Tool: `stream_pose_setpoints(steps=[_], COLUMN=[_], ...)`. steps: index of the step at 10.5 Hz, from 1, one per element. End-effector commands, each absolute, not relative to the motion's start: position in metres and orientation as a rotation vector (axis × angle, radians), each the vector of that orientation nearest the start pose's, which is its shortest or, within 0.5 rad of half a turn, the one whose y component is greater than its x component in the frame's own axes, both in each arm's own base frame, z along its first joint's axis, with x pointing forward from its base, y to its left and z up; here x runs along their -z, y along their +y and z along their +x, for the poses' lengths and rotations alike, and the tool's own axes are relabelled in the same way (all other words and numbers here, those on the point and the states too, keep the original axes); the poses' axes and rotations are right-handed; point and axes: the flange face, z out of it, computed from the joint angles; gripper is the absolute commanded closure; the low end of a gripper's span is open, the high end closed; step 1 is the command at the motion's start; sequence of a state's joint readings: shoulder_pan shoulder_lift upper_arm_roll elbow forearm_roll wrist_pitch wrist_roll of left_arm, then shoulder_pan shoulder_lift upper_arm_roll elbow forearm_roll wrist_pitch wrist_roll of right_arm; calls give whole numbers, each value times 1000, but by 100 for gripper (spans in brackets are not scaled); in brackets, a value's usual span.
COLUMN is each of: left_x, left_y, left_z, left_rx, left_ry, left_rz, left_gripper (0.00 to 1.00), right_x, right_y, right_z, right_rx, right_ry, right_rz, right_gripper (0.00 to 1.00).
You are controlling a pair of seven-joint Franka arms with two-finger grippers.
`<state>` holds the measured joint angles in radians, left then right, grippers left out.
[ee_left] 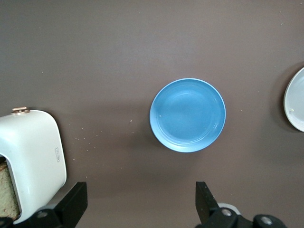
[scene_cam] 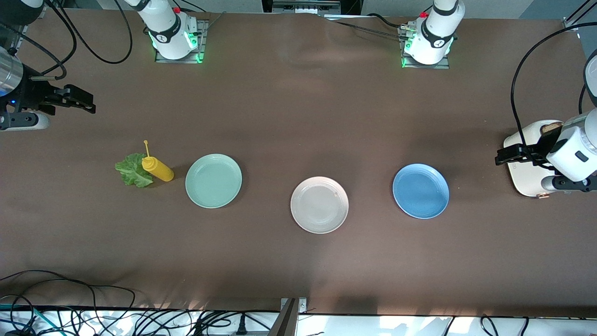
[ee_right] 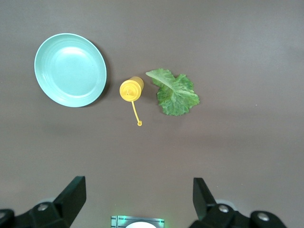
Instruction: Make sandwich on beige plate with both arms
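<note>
Round, glossy beige plate (scene_cam: pixel 319 205) lies flat mid-table, between a mint-green plate (scene_cam: pixel 213 180) and a blue plate (scene_cam: pixel 420 190); both grippers spread wide and holding nothing.

The beige plate, being round, has no long axis; its rim is faintly ridged, and it lies nearer the front camera than its two neighbours. A ruffled green lettuce leaf (scene_cam: pixel 133 171) lies flat toward the right arm's end, touching a yellow plastic squeeze bottle (scene_cam: pixel 157 168) whose thin nozzle tips away from the front camera. A slice of brown whole-grain toast (ee_left: pixel 8 195) stands in the slot of a glossy white rounded toaster (ee_left: pixel 35 159) at the left arm's end. The left gripper (scene_cam: pixel 510 154) hovers over the toaster, the right gripper (scene_cam: pixel 74 99) over bare brown tabletop (scene_cam: pixel 298 112). No writing is legible.
</note>
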<state>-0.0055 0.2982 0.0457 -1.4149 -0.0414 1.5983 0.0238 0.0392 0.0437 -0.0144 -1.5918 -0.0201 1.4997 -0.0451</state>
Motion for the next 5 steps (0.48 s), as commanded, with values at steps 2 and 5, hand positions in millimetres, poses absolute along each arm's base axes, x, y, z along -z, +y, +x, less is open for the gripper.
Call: stream_pose_setpoints(steps=[2,5], left_x=[-529,-532], left_y=[19,30], left_z=[639,638], left_rx=[-168,-164], left_ry=[-9,-30], left_rz=[-3136,-3134], left_gripper=[0,0], right_x=[-592,-592], right_y=[10,10], right_z=[557,557], right_rx=[-224,-222], right_ry=[-120,-120], right_rz=[-3161,-3161], right_gripper=[0,0])
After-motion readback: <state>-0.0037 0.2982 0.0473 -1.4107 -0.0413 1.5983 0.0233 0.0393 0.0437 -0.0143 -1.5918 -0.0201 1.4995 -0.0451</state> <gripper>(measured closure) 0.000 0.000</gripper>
